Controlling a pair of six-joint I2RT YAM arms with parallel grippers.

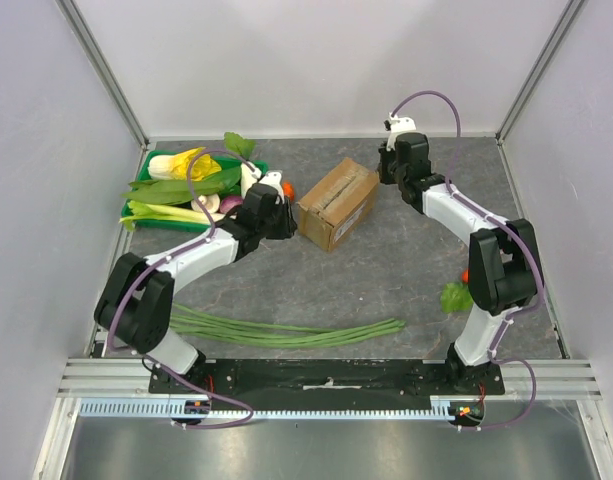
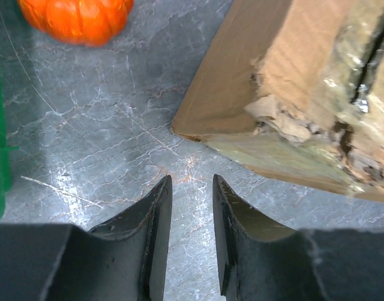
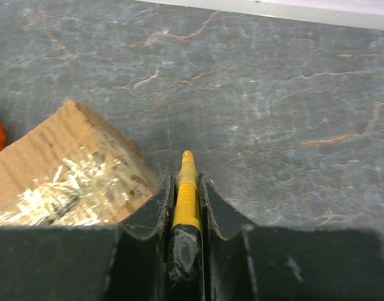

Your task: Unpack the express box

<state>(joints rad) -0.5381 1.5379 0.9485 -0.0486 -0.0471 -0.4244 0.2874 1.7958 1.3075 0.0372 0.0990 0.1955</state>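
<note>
**A:** Where do we have the express box (image 1: pixel 336 203)?

**B:** We see it on the grey table (image 1: pixel 386 275), toward the back and near the middle, top flaps down. It sits between our two grippers.

**A:** And our left gripper (image 2: pixel 192 183)?

**B:** Just beside the box's near-left corner, not touching it. Its jaws stand a little apart with only bare table between them. At that corner we see ragged cardboard and wrinkled tape (image 2: pixel 285 160).

**A:** Our right gripper (image 3: pixel 186 179)?

**B:** Clamped on a slim yellow tool (image 3: pixel 186 188), whose tip pokes out past the fingertips. It hangs by the box's far-right corner. The tip touches nothing.

**A:** What else do we see?

**B:** A small orange pumpkin (image 2: pixel 76 19) lies left of the box, next to the green tray (image 1: pixel 146 185) of vegetables. Long green stalks (image 1: pixel 286 332) lie along the front.
</note>
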